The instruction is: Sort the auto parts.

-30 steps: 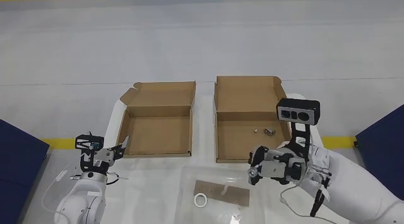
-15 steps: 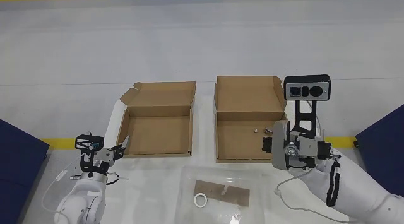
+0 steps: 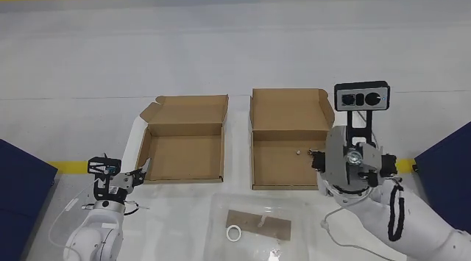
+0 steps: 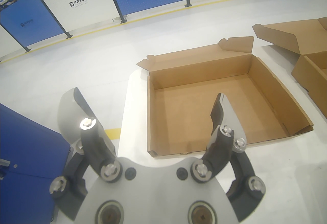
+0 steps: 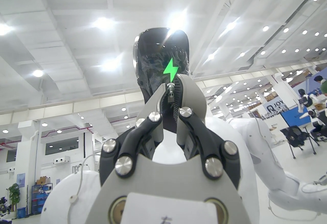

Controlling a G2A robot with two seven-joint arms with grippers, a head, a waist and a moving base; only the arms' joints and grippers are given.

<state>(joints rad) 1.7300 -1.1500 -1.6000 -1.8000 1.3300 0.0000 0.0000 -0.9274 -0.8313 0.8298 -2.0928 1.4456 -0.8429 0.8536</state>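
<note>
My right gripper [image 5: 170, 85] points upward and is shut on a small metal screw [image 5: 170, 91]. In the top view this gripper [image 3: 354, 157] hovers by the near right corner of the right cardboard box [image 3: 288, 180], whose floor holds a small part [image 3: 297, 152]. A clear tray [image 3: 221, 206] at the table's front holds a white ring [image 3: 234, 233] and a brown card piece [image 3: 259, 224]. My left gripper [image 4: 148, 94] stands open with nothing between its fingers, off the near left corner of the left cardboard box [image 4: 217, 104], which has a bare floor [image 3: 184, 156].
Both boxes have their lids folded back toward the far side. The left gripper [image 3: 136, 172] sits at the table's left edge. Blue panels stand at both sides of the table, and a yellow floor line runs behind it.
The right arm has lifted a little by the right box's near corner and turned its wrist slightly, with the gripper still facing up. The left arm has not moved.
</note>
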